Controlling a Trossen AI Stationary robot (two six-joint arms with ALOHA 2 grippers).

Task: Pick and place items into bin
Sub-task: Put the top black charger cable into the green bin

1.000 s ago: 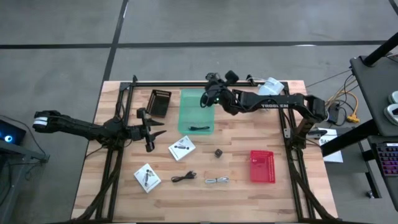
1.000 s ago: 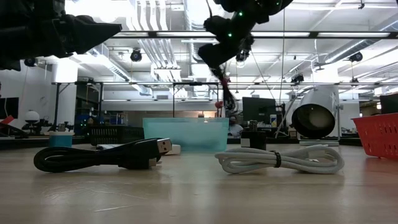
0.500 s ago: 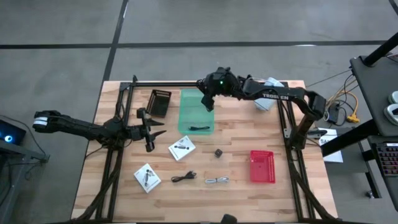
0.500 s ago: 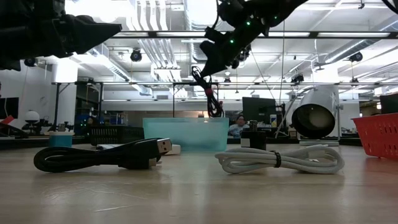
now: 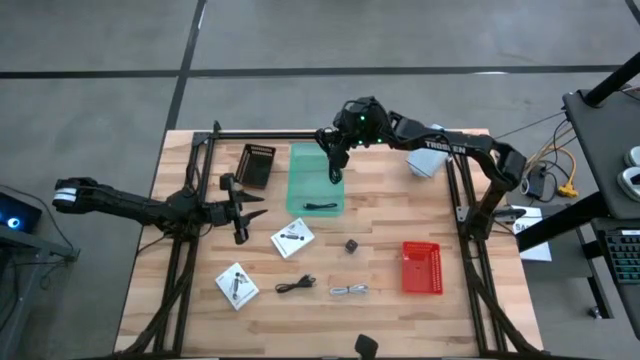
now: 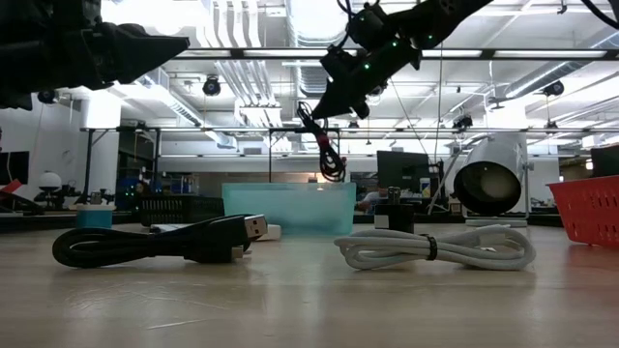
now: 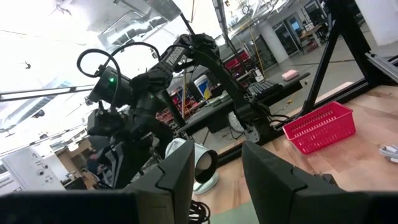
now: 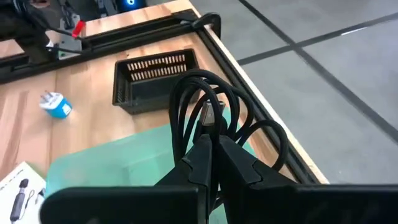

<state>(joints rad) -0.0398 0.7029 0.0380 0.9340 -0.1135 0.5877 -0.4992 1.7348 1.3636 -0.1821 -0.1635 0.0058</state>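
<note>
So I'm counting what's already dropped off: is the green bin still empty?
No, the high view shows a black cable already lying in the green bin, while the right tool holds a second cable above it.

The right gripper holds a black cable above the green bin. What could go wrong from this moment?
1. The right gripper pinches the coiled black cable above the green bin, close to the side where the arm reaches in. On release, a loop might fall on the rim and hang outside.
2. The loops are loose and spread wide in the right wrist view, so one could catch on a finger when the gripper opens.
3. Another black cable already lies in the bin; the two could tangle.
</note>
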